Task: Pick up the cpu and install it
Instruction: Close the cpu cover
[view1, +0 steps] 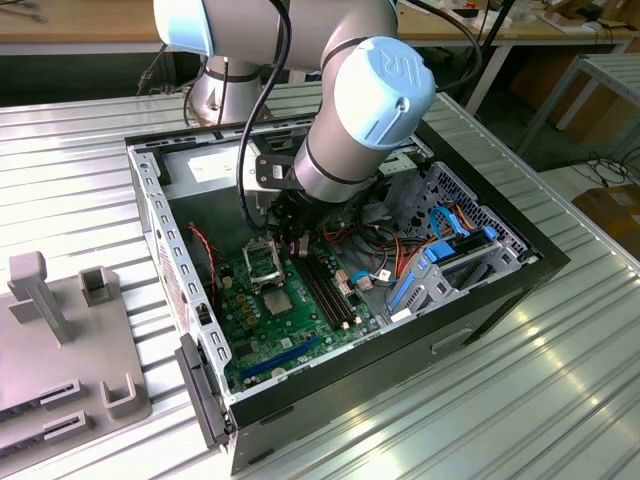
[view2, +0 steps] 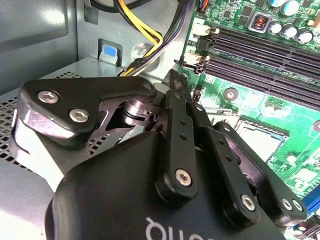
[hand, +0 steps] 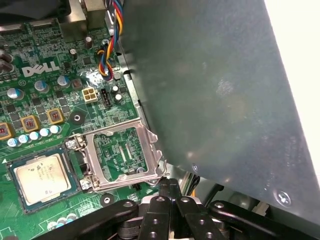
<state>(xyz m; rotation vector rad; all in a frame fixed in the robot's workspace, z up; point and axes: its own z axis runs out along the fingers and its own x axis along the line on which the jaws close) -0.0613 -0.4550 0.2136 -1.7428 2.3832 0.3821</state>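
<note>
The cpu (hand: 44, 175), a small square chip with a silver-grey face, lies flat in its socket on the green motherboard (hand: 45, 90). In the exterior view the cpu (view1: 283, 303) shows just in front of the raised metal frame (view1: 262, 262). That hinged frame (hand: 122, 155) stands flipped open beside the chip, with the board showing through it. My gripper (hand: 169, 184) hangs low inside the case, just past the open frame's edge, about a frame's width from the chip. Its black fingers (view2: 176, 92) are pressed together with nothing between them.
The grey power-supply box (hand: 225, 90) stands close beside the gripper. Black memory slots (view2: 270, 50) run along the board, and coloured cables (view2: 145, 30) cross near the case wall. A blue drive cage (view1: 440, 265) fills the case's right end in the exterior view. A grey fixture (view1: 60, 340) stands on the table outside.
</note>
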